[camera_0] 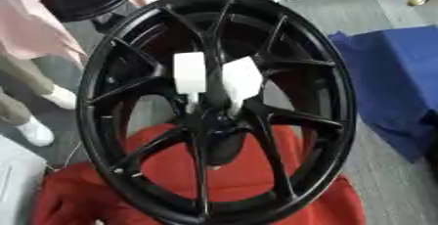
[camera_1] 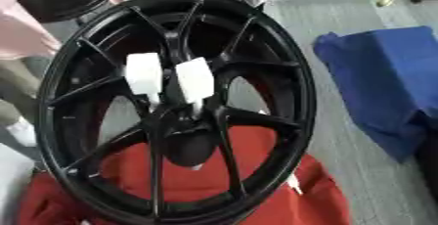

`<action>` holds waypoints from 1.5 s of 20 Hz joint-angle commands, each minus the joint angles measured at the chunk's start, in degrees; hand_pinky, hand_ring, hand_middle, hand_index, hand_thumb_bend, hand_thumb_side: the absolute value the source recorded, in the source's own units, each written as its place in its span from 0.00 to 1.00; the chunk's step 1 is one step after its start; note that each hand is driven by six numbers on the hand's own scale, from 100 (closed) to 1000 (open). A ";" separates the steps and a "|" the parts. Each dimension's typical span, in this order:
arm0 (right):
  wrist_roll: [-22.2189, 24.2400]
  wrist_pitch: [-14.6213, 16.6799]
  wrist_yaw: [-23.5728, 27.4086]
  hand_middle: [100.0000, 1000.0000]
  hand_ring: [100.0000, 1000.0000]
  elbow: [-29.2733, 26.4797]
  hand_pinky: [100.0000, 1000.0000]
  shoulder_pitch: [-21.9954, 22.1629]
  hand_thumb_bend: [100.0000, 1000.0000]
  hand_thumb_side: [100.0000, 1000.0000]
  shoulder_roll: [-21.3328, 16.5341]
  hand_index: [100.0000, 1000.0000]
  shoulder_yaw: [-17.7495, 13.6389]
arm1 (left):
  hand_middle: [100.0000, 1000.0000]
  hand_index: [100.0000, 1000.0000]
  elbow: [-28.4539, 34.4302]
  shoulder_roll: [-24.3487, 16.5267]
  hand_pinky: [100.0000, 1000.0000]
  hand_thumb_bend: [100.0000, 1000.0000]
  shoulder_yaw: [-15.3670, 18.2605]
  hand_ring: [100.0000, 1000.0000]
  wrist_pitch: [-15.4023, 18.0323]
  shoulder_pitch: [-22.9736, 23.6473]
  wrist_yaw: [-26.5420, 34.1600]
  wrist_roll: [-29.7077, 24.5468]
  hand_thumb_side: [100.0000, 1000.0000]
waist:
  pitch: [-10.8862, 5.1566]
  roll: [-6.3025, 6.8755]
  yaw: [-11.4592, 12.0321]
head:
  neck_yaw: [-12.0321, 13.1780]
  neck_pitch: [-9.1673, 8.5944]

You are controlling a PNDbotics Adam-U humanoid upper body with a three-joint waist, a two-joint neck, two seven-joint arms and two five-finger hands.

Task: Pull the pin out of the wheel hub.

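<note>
- Two white blocks (camera_0: pixel 218 78) sit at the centre of the black wheel hub (camera_0: pixel 214 106); I cannot tell whether they are the pin or part of a hand.
- Neither of my hands is clearly visible, so their state is unknown to me.
- Tilted face-up, the hub fills both views, black with thin spokes, its lower rim over red cloth (camera_0: pixel 256 190).
- Blue cloth (camera_1: pixel 385 82) lies on the floor at right.
</note>
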State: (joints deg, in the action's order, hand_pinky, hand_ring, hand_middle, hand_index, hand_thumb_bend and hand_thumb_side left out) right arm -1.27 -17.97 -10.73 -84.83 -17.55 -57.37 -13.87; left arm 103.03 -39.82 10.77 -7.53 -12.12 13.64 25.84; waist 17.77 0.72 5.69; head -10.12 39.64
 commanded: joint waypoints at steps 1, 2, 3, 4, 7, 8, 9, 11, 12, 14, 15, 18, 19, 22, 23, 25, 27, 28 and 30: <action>-0.51 2.87 -1.25 0.81 0.94 0.46 0.95 2.70 0.00 0.66 -0.31 0.81 -5.66 | 0.68 0.72 0.50 -2.40 0.73 0.51 0.82 0.74 0.09 -0.33 -0.14 0.23 0.77 | -1.92 -0.09 0.17 | -0.03 -0.63; -0.95 3.62 -0.93 0.83 0.95 0.09 0.96 4.19 0.00 0.76 0.02 0.82 -7.01 | 0.68 0.72 0.50 -2.39 0.73 0.51 0.69 0.74 0.10 -0.45 -0.11 0.11 0.77 | -2.04 -0.12 0.36 | -0.16 -0.59; -1.69 4.17 -0.47 0.83 0.96 -0.55 0.96 5.74 0.00 0.82 0.27 0.82 -8.18 | 0.68 0.72 0.50 -2.38 0.73 0.51 0.54 0.74 0.11 -0.56 -0.09 -0.04 0.77 | -2.16 -0.14 0.60 | -0.32 -0.55; -2.58 4.47 0.04 0.83 0.96 -1.31 0.96 6.92 0.00 0.82 0.44 0.82 -9.01 | 0.68 0.72 0.51 -2.38 0.73 0.51 0.44 0.74 0.11 -0.66 -0.08 -0.17 0.76 | -2.24 -0.15 0.83 | -0.47 -0.55; -5.16 4.03 1.52 0.81 0.94 -3.18 0.95 7.51 0.00 0.69 0.67 0.80 -9.52 | 0.68 0.72 0.54 -2.37 0.73 0.51 0.37 0.74 0.16 -0.86 -0.02 -0.32 0.76 | -2.34 -0.18 1.28 | -0.77 -0.52; -5.86 3.74 2.32 0.79 0.92 -3.71 0.95 7.22 0.00 0.66 0.73 0.78 -9.43 | 0.68 0.72 0.56 -2.37 0.73 0.51 0.33 0.74 0.17 -0.88 0.01 -0.37 0.76 | -2.35 -0.19 1.38 | -0.79 -0.48; -6.61 3.37 3.31 0.77 0.90 -4.17 0.94 6.76 0.00 0.64 0.76 0.77 -9.27 | 0.68 0.72 0.58 -2.36 0.73 0.51 0.30 0.74 0.18 -0.89 0.03 -0.41 0.76 | -2.37 -0.20 1.46 | -0.77 -0.41; -8.15 2.82 5.95 0.72 0.86 -5.25 0.94 5.41 0.00 0.57 0.73 0.72 -8.58 | 0.68 0.72 0.56 -2.30 0.73 0.51 0.21 0.74 0.16 -1.05 0.10 -0.51 0.76 | -2.40 -0.24 1.68 | -0.80 -0.36; -9.01 2.81 7.41 0.71 0.85 -5.95 0.93 4.60 0.00 0.54 0.64 0.71 -8.03 | 0.68 0.72 0.58 -2.26 0.73 0.51 0.14 0.74 0.16 -1.15 0.14 -0.58 0.76 | -2.41 -0.24 1.80 | -0.85 -0.35; -10.10 2.68 9.03 0.71 0.85 -7.07 0.93 3.39 0.00 0.53 0.36 0.72 -6.83 | 0.68 0.72 0.62 -2.20 0.73 0.51 -0.01 0.74 0.16 -1.34 0.18 -0.77 0.76 | -2.40 -0.23 2.00 | -0.99 -0.30; -10.40 2.54 9.36 0.71 0.85 -7.35 0.93 3.16 0.00 0.53 0.30 0.72 -6.53 | 0.68 0.72 0.62 -2.18 0.73 0.51 -0.04 0.74 0.15 -1.37 0.18 -0.81 0.76 | -2.40 -0.23 2.03 | -1.01 -0.29; -10.76 2.33 9.69 0.78 0.91 -7.74 0.95 2.95 0.04 0.26 0.23 0.78 -6.19 | 0.68 0.72 0.63 -2.17 0.73 0.51 -0.06 0.74 0.15 -1.42 0.18 -0.87 0.76 | -2.39 -0.23 2.09 | -1.06 -0.28; -10.44 2.41 9.35 0.80 0.92 -8.24 0.95 2.44 0.06 0.20 -0.21 0.79 -5.57 | 0.68 0.72 0.69 -2.15 0.73 0.51 -0.17 0.74 0.16 -1.58 0.20 -0.97 0.76 | -2.30 -0.27 2.49 | -1.40 -0.23; -8.43 0.84 6.88 0.83 0.96 -8.86 0.96 0.95 0.14 0.00 -0.53 0.79 -3.85 | 0.68 0.72 0.65 -2.04 0.74 0.51 -0.23 0.74 0.12 -1.62 0.24 -1.10 0.77 | -2.22 -0.34 2.78 | -1.70 -0.06; -8.10 0.24 5.86 0.84 0.97 -8.99 0.96 0.78 0.18 0.00 -0.44 0.78 -3.84 | 0.68 0.72 0.63 -2.00 0.74 0.51 -0.21 0.74 0.11 -1.61 0.25 -1.11 0.77 | -2.22 -0.35 2.77 | -1.86 -0.10; -8.42 -0.88 4.17 0.85 0.99 -9.30 0.97 0.66 0.20 0.00 -0.23 0.79 -4.11 | 0.68 0.72 0.62 -2.00 0.74 0.51 -0.20 0.74 0.12 -1.60 0.24 -1.13 0.77 | -2.24 -0.36 2.74 | -2.28 -0.30; -9.42 -1.12 4.08 0.86 0.99 -10.04 0.98 0.53 0.00 0.57 0.06 0.82 -4.52 | 0.68 0.72 0.61 -2.01 0.74 0.51 -0.19 0.74 0.16 -1.59 0.23 -1.16 0.77 | -2.26 -0.33 2.68 | -2.63 -0.47; -10.24 -0.93 4.44 0.86 0.99 -10.34 0.98 0.50 0.00 0.65 0.15 0.82 -4.80 | 0.68 0.72 0.59 -2.02 0.74 0.51 -0.18 0.74 0.17 -1.59 0.23 -1.17 0.77 | -2.27 -0.31 2.65 | -2.71 -0.55; -12.11 -0.71 5.75 0.84 0.96 -10.43 0.98 0.48 0.00 0.90 0.40 0.82 -5.05 | 0.68 0.72 0.55 -2.02 0.74 0.51 -0.18 0.74 0.19 -1.57 0.23 -1.20 0.77 | -2.27 -0.27 2.62 | -2.79 -0.66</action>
State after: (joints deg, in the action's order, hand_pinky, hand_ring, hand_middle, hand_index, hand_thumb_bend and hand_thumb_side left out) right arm -12.36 -18.71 -5.38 -94.14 -16.44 -54.83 -17.82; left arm 103.03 -39.83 10.08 -7.46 -13.13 13.87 24.86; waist 16.75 0.44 8.35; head -12.71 39.66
